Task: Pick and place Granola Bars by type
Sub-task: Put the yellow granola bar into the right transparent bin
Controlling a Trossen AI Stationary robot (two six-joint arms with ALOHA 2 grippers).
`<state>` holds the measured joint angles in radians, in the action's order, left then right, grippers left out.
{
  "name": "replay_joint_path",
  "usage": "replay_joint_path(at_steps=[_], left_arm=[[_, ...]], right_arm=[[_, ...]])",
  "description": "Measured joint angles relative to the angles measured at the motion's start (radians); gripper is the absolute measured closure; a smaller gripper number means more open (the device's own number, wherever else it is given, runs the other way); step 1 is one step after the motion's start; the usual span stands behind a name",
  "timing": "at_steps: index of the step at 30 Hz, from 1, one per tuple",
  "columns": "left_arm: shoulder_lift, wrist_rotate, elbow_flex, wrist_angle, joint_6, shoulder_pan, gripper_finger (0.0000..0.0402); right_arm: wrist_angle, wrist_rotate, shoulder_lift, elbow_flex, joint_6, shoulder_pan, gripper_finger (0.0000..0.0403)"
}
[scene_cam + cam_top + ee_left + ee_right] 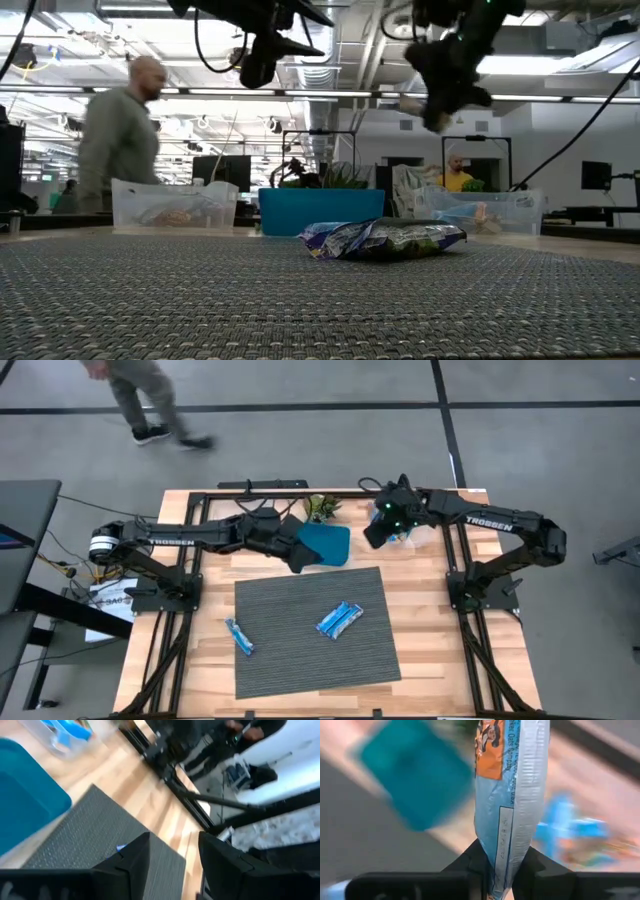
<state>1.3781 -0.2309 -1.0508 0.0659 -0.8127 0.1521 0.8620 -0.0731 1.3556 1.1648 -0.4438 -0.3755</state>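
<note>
Two blue-wrapped granola bars (340, 620) lie side by side on the grey mat, showing in the low view as a shiny heap (385, 238). A third blue bar (238, 637) lies near the mat's left edge. My right gripper (376, 538) hangs high over the table's far right part, between the blue dish (326, 543) and a clear tub (412, 538), shut on a pale-blue bar with an orange label (512, 795). My left gripper (298, 560) is open (174, 836) and holds nothing, above the dish's near left corner. My right gripper pinches the pale-blue bar between its two fingers at one end (504, 845). The bar runs lengthwise out past the fingertips, with its orange-labelled end (492, 750) farthest from them. It is lifted clear of the table (437, 118).
Two clear tubs stand at the far side, one on the left (175, 205) and one on the right (490, 210) with blue bars in it (575, 830). A small green plant (322, 508) stands behind the dish. A person (120, 140) walks beyond the far edge.
</note>
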Motion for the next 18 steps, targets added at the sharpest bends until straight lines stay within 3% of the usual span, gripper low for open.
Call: replay_joint_path(at_steps=[5, 11, 18], left_arm=[[0.000, -0.038, 0.000, 0.017, 0.009, -0.016, 0.0252], [0.000, -0.057, 0.000, 0.037, 0.024, -0.031, 0.0267], [0.000, -0.078, 0.000, 0.042, 0.024, -0.047, 0.0270]], right_arm=[[0.144, -0.186, 0.000, 0.000, 0.001, -0.082, 0.0367], [0.186, -0.207, 0.000, -0.025, 0.011, -0.166, 0.0365], [0.216, -0.273, 0.008, -0.031, 0.051, -0.199, 0.0316]])
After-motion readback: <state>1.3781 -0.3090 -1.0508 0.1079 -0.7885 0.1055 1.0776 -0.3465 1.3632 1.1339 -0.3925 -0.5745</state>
